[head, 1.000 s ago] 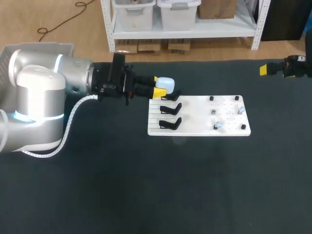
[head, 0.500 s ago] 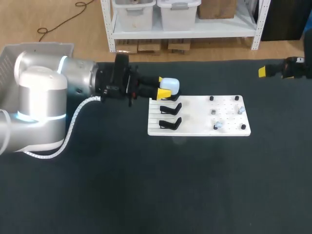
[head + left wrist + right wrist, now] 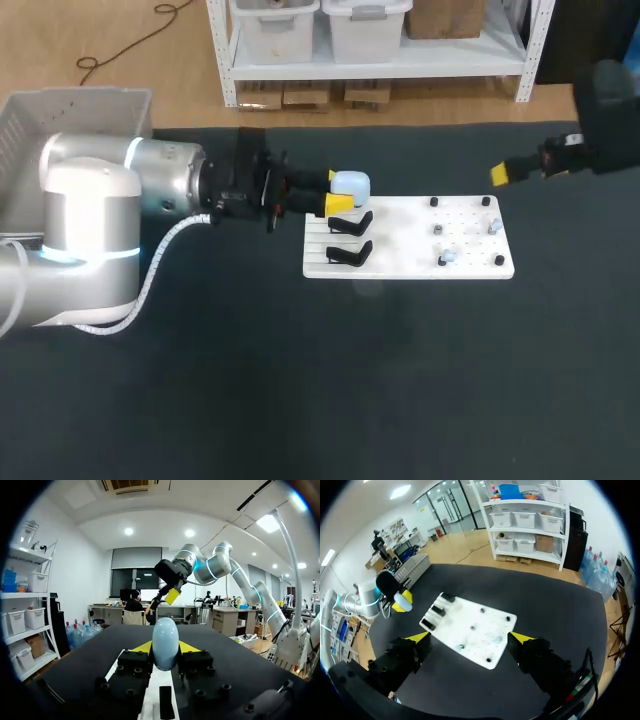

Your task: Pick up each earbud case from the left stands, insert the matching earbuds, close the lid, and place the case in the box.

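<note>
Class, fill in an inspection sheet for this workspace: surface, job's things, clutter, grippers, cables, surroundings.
Surface: dark table carrying a white board.
Job's things: pale blue earbud case held above the board's far left corner; empty black stands beside it; small earbuds on the board's right part; box at the far left.
Clutter: nothing seen.
Grippers: left gripper shut on the case; right gripper open, holding nothing.
Cables: white spiral-wrapped cable along the left arm.
Surroundings: nothing seen touching the table.
</note>
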You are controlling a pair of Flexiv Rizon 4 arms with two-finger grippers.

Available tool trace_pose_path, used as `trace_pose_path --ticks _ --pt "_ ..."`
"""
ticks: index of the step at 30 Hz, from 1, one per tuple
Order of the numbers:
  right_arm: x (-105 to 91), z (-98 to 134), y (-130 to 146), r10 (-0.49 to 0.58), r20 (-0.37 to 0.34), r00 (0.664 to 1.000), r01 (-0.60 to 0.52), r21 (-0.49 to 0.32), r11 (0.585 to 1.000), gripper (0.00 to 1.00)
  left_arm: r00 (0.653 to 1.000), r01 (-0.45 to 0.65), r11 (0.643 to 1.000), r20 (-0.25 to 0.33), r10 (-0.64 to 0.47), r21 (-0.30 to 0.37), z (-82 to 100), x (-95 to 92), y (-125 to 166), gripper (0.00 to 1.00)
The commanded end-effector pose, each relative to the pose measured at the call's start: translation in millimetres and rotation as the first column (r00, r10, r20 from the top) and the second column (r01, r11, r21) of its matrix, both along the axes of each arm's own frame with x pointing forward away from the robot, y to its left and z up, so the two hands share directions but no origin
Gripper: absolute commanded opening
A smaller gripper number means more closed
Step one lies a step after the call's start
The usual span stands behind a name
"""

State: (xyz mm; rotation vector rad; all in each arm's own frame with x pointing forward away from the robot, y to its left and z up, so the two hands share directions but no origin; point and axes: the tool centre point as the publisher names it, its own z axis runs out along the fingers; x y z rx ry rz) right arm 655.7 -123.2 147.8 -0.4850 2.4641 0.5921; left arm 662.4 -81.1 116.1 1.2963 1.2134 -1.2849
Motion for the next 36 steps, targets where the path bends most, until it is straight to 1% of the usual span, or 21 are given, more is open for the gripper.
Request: trace_pose_path --ticks 1,8,16,21,28,36 --pt "-12.4 6.3 23.4 -0.046 0.016 0.999 0.047 -0.110 0.993 1.00 1.000 -0.005 1.000 -0.010 0.005 -0.008 -5.4 -2.1 -1.6 0.00" --pt "-27.0 7.6 56.2 0.029 -0.009 1.000 -0.030 -0.152 0.988 1.00 1.000 -0.010 1.000 -0.018 0.009 -0.007 -10.9 -3.7 -2.2 0.00" --pt "-37.1 9.7 83.5 0.074 -0.025 0.997 -0.077 -0.168 0.983 1.00 1.000 -0.016 1.000 -0.010 0.016 -0.014 -11.9 -4.1 -1.7 0.00" --pt "-42.6 5.6 106.7 0.122 -0.052 0.991 -0.130 -0.194 0.972 1.00 1.000 -0.016 1.000 -0.010 0.016 -0.014 -11.9 -4.1 -1.7 0.00" --pt "-43.4 -0.2 135.5 0.168 -0.073 0.983 -0.180 -0.201 0.963 1.00 1.000 -0.016 1.000 -0.010 0.016 -0.014 -11.9 -4.1 -1.7 0.00" --pt "-35.8 -6.1 155.2 0.195 -0.093 0.976 -0.211 -0.206 0.956 1.00 1.000 -0.016 1.000 -0.010 0.016 -0.014 -11.9 -4.1 -1.7 0.00"
